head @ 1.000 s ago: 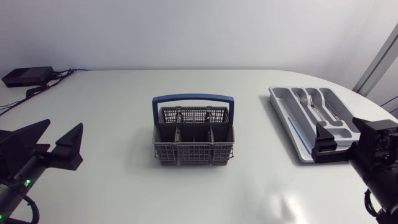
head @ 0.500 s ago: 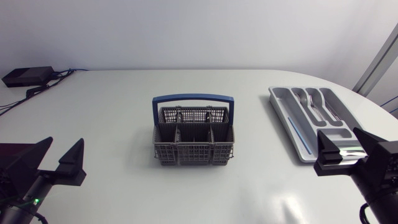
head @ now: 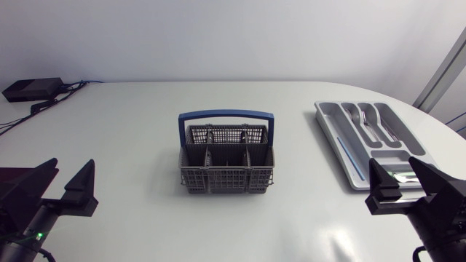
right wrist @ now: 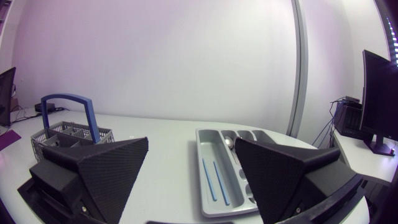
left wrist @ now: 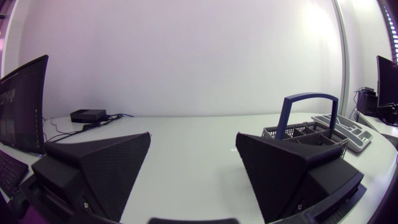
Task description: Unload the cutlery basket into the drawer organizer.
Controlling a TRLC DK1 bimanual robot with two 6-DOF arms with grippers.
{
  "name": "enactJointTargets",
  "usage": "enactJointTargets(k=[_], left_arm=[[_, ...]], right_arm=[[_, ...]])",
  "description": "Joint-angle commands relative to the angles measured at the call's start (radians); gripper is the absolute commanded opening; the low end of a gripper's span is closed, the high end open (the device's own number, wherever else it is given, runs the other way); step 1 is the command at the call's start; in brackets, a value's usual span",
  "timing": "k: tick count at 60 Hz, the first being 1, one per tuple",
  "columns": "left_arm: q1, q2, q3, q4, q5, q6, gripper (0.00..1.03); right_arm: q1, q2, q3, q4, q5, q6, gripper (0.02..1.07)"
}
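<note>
Retreated toward the near edge, left tool [head: 71,163] and right tool [head: 394,161] stand released, clear of basket [head: 226,172].

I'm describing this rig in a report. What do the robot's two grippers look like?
Both are matte black. The left gripper and the right gripper each have two broad, wedge-shaped fingers that taper to points. The fingers have a fine woven-looking texture and sit on blocky black bases. In the head view, a small green light glows on the left arm.
</note>
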Motion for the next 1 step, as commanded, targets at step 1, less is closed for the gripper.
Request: enactJointTargets(k=[1], left_arm=[[-0.004, -0.006, -0.039, -0.009, -0.002, -0.025, 0.97]], right_arm=[[-0.005, -0.005, -0.022, -0.003, -0.003, 0.029, 1.02]])
